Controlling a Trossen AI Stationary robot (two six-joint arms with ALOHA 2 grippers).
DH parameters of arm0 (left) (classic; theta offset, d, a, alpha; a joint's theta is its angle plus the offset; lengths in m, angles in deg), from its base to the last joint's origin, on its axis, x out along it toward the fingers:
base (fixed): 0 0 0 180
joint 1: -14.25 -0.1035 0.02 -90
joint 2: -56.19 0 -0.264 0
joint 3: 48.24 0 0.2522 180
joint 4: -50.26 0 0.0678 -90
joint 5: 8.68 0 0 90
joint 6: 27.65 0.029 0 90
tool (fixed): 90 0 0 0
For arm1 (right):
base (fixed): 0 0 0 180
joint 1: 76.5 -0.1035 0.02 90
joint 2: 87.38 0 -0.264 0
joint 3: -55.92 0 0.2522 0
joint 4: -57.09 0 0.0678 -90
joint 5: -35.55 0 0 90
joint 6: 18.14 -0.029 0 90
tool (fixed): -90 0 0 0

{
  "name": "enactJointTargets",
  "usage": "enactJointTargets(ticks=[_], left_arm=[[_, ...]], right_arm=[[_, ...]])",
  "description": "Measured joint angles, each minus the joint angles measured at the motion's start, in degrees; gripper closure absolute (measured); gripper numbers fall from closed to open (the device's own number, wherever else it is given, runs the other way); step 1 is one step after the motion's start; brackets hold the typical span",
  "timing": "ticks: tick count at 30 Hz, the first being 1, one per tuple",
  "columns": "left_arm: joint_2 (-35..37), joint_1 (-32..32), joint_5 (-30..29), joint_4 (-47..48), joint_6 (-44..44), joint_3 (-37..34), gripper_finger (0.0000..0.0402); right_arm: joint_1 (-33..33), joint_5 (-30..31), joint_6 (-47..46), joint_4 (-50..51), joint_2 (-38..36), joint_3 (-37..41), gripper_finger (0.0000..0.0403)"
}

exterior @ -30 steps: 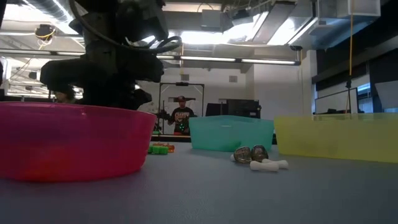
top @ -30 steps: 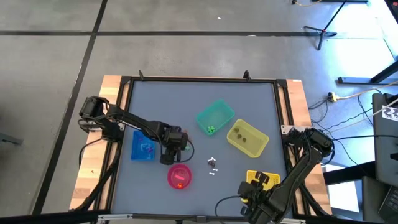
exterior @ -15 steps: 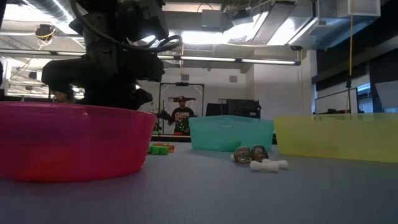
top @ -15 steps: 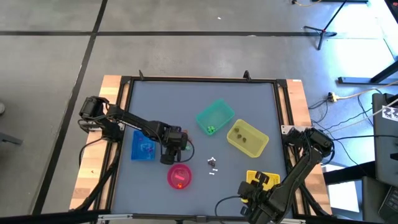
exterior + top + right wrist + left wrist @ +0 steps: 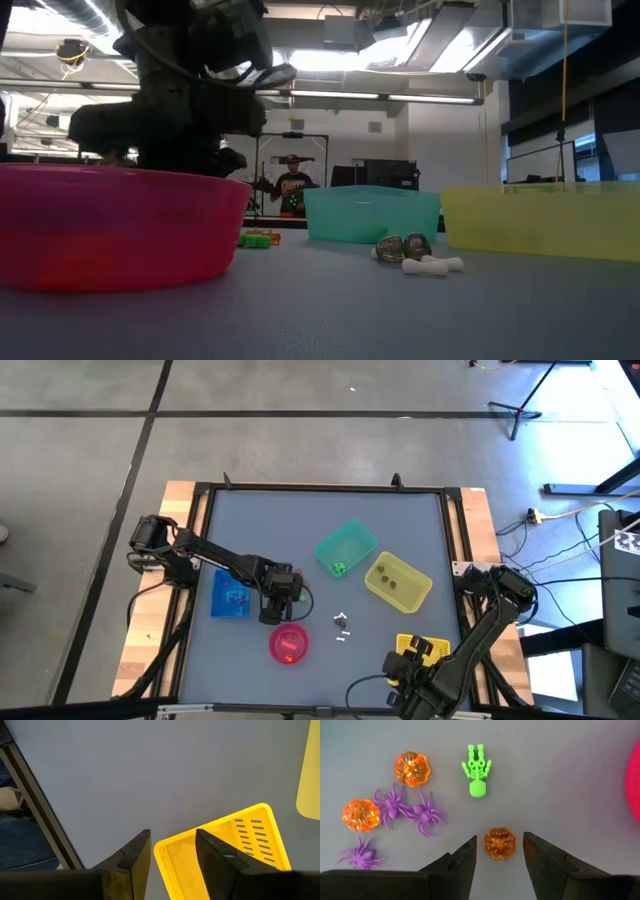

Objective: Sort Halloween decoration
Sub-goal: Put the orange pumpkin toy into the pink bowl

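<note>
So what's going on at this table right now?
A two-armed robot is sorting tiny Halloween trinkets into bins. The left claw is open and sits straddling an orange pumpkin, not yet closed on it, with purple spiders and a green skeleton lying nearby. The right claw waits, open, over a yellow basket at the table's near edge.

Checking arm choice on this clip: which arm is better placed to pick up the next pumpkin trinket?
Left. The left gripper hangs open with an orange pumpkin between its fingers, near the pink bowl. The right gripper waits far off, over the yellow basket at the table's edge.
</note>
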Motion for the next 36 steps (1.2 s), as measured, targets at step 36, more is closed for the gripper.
enactJointTargets(ticks=[36], left_arm=[[-1.15,0.0,-0.39,0.17,0.0,0.0,0.0306]], right_arm=[[0.01,-0.15,-0.01,-2.85,0.02,0.0,0.0249]])
